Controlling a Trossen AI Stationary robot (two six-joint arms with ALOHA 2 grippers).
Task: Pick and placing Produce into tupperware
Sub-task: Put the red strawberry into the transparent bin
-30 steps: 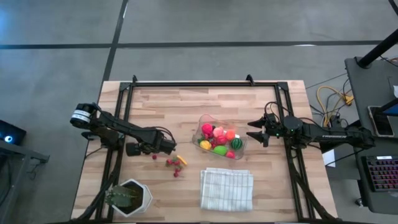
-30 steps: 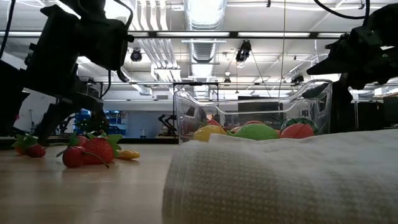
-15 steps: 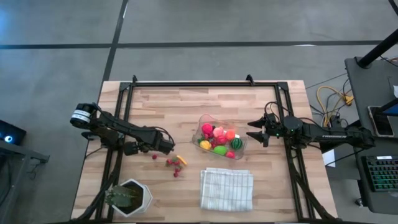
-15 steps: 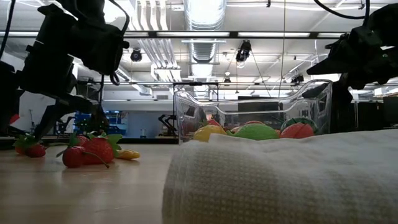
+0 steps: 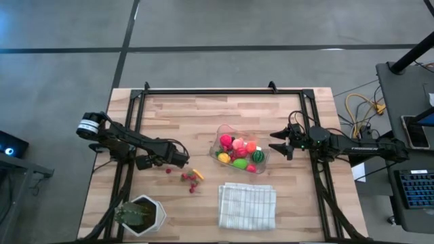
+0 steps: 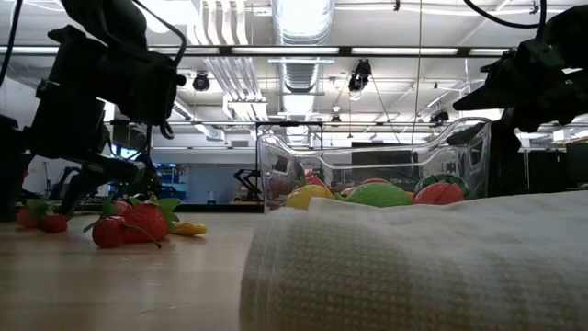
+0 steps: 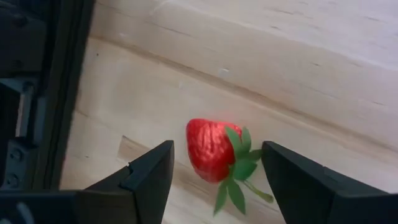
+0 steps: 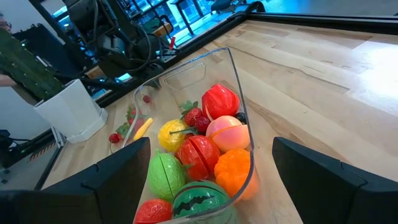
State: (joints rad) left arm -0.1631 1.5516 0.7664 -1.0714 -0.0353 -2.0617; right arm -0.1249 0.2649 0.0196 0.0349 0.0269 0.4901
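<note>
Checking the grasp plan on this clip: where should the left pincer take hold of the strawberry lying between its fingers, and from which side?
Grip the strawberry across its plump red body, coming straight down from above. It lies on its side on the table, leaves and thin stem trailing off one end, so the body is the only firm part. The open left pincer already straddles it.

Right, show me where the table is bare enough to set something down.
The table is bare along its far strip, beyond the tupperware, and between the plant pot and the folded cloth. It is crowded around the loose strawberries by the left gripper, and between the tupperware and the right gripper.
</note>
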